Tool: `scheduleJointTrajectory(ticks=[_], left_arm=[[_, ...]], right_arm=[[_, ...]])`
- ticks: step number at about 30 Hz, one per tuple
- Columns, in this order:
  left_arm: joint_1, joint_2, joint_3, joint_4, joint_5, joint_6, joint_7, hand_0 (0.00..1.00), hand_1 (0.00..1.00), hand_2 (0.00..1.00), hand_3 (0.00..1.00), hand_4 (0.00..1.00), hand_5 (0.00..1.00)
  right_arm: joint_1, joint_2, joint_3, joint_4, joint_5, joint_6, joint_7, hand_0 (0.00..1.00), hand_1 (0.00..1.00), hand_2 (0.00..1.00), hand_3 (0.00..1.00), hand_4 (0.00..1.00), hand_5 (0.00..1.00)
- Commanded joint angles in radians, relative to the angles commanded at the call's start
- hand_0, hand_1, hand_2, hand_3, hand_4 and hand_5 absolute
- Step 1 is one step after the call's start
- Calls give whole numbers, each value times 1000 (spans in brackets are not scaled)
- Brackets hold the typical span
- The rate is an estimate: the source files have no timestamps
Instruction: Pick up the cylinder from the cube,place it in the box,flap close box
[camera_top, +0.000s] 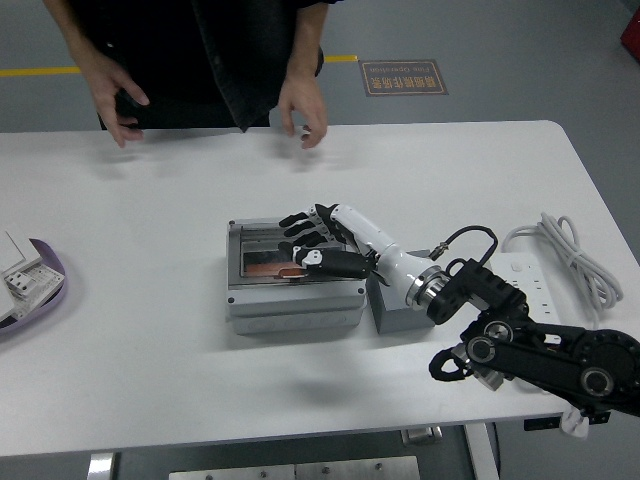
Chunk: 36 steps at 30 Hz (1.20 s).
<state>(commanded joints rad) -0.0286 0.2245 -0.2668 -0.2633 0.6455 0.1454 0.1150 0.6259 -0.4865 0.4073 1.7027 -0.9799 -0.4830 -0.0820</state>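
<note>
The grey box (290, 305) stands mid-table with its clear lid down flat. The orange cylinder (268, 268) shows through the lid, inside the box. My right hand (312, 240), white with black fingers, lies flat on the lid with its fingers spread, holding nothing. The grey cube (395, 310) stands against the box's right side, under my right forearm. My left arm is out of view. A person stands at the far side with both hands (300, 105) lifted off the table.
A white power strip (525, 275) with its coiled cable (575, 260) lies at the right. A purple tray (35, 290) with white parts sits at the left edge.
</note>
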Motion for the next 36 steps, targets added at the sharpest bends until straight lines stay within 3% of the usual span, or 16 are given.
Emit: scheduleJointTrajectory(ticks=[6, 10, 13, 20, 27, 28, 31, 34, 36], left_arm=[[6, -1, -1, 1, -3, 0, -1, 510, 549, 554, 587, 712, 155], [8, -3, 1, 0, -5, -1, -2, 510, 549, 554, 587, 712, 155], [8, -6, 4, -1, -8, -1, -4, 510, 549, 555, 587, 713, 155], [7, -6, 14, -1, -15, 1, -13, 510, 550, 555, 588, 713, 156], [6, 2, 22, -1, -20, 2, -20, 510, 550, 555, 588, 714, 157], [6, 4, 21, -1, -20, 2, -20, 510, 550, 555, 588, 713, 158], [6, 10, 20, -1, -18, 2, -19, 510, 550, 555, 588, 713, 158], [6, 15, 19, 0, -17, 2, -20, 510, 550, 555, 588, 713, 158], [6, 17, 18, 0, -17, 2, -20, 510, 550, 555, 588, 714, 159]], right_arm=[[-96, -49, 183, 40, -131, -38, -5, 715, 643, 679, 673, 690, 376], [-171, -39, 298, -17, -250, -99, 8, 715, 643, 679, 673, 690, 376], [-232, -17, 383, -86, -312, -130, 68, 710, 641, 675, 666, 680, 369], [-359, 18, 505, -212, -115, -64, 268, 704, 636, 667, 661, 664, 357], [-432, 40, 538, -238, 118, -46, 490, 741, 671, 690, 695, 697, 360], [-435, 41, 540, -240, 145, -47, 515, 789, 697, 695, 748, 783, 374], [-439, 47, 546, -248, 228, -52, 592, 789, 697, 695, 748, 783, 374], [-442, 51, 551, -253, 282, -56, 638, 789, 697, 695, 748, 783, 374], [-444, 53, 556, -257, 310, -59, 657, 778, 677, 674, 698, 800, 371]])
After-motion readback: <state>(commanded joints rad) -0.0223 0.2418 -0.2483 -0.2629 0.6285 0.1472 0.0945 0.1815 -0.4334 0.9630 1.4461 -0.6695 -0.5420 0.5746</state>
